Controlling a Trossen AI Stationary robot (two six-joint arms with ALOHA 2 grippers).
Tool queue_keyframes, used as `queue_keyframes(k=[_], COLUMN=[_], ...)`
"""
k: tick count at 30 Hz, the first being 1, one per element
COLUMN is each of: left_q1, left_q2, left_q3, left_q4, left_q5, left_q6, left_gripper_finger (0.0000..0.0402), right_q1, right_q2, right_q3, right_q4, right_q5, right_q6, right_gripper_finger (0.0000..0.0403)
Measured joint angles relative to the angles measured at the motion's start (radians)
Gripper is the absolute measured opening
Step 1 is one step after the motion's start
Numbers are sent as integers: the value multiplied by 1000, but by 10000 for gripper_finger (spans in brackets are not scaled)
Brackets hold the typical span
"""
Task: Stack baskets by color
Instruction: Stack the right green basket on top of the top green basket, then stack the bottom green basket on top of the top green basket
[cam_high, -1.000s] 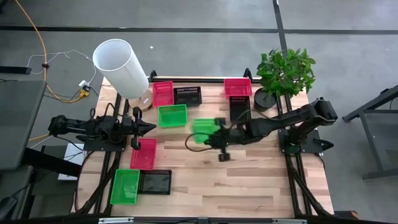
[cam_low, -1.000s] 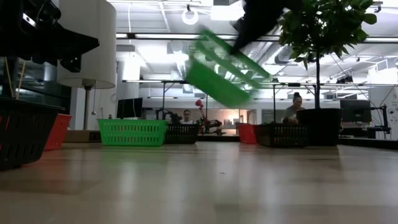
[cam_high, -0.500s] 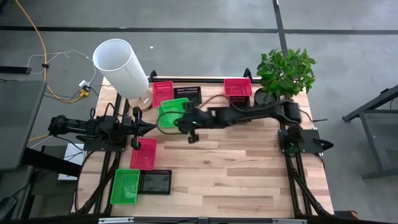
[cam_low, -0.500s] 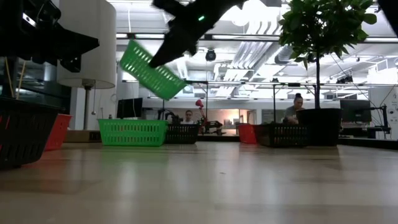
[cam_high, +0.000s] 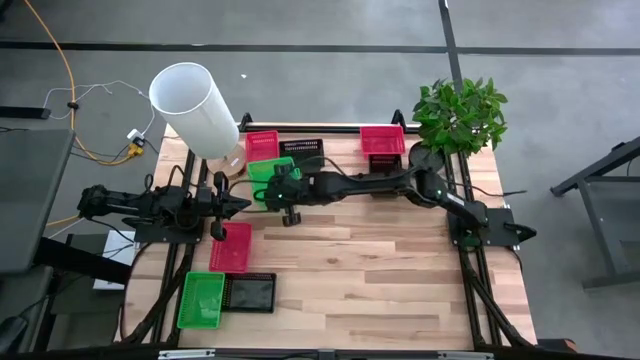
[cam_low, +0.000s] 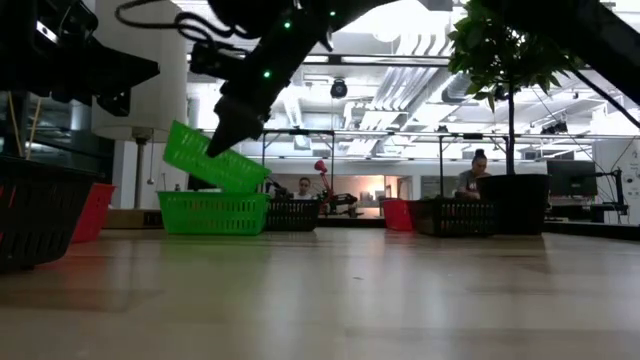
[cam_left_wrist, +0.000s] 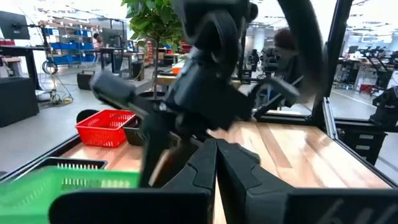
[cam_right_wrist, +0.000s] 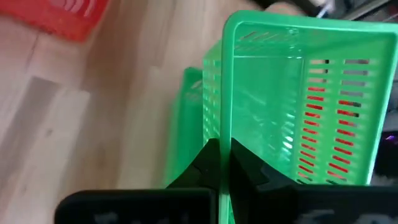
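Observation:
My right gripper (cam_right_wrist: 222, 155) reaches across to the far left of the table (cam_high: 400, 270) and is shut on a green basket (cam_low: 215, 158). That basket hangs tilted just above a second green basket (cam_low: 213, 212), which stands on the table. Whether the two touch does not show. Pink baskets (cam_high: 262, 145) (cam_high: 383, 140) (cam_high: 231, 247), black baskets (cam_high: 302, 150) (cam_high: 250, 292) and a third green basket (cam_high: 201, 300) stand separately on the table. My left gripper (cam_high: 243, 205) waits shut at the left edge, holding nothing. My right gripper pinches the rim of one wall (cam_right_wrist: 222, 134) of the green basket between its two fingers, one on each side of the wall. The fingers slant down from the table's right. The basket is tilted, its open side turned partly toward the gripper, its low corner (cam_low: 260, 185) nearest the basket below.
A tall white cylinder (cam_high: 195, 108) stands at the far left corner, close to the held basket. A potted plant (cam_high: 458, 118) stands at the far right. Another black basket (cam_high: 385, 172) lies partly under my right arm. People sit in the room beyond the table.
My right gripper has carried the green basket from the table's middle toward the left edge and down. The basket, still tilted, now hangs over the green basket at the far left.

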Motion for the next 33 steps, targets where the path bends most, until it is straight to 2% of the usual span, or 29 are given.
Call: queue_keyframes(k=[6,9,13,22,28,33], left_q1=[0,0,0,0,0,0], left_q2=[0,0,0,0,0,0], left_q3=[0,0,0,0,0,0], left_q4=[0,0,0,0,0,0], left_q5=[0,0,0,0,0,0], left_q6=[0,0,0,0,0,0], left_gripper_finger=[0,0,0,0,0,0], right_q1=[-2,-2,0,7,10,10], right_q2=[20,20,20,20,20,20], right_q3=[16,12,12,11,11,10], right_q4=[-72,-107,-137,-183,-218,-241], right_q5=[39,84,83,74,71,67], right_q6=[104,124,125,-4,-40,-40], right_gripper_finger=[0,0,0,7,31,81])
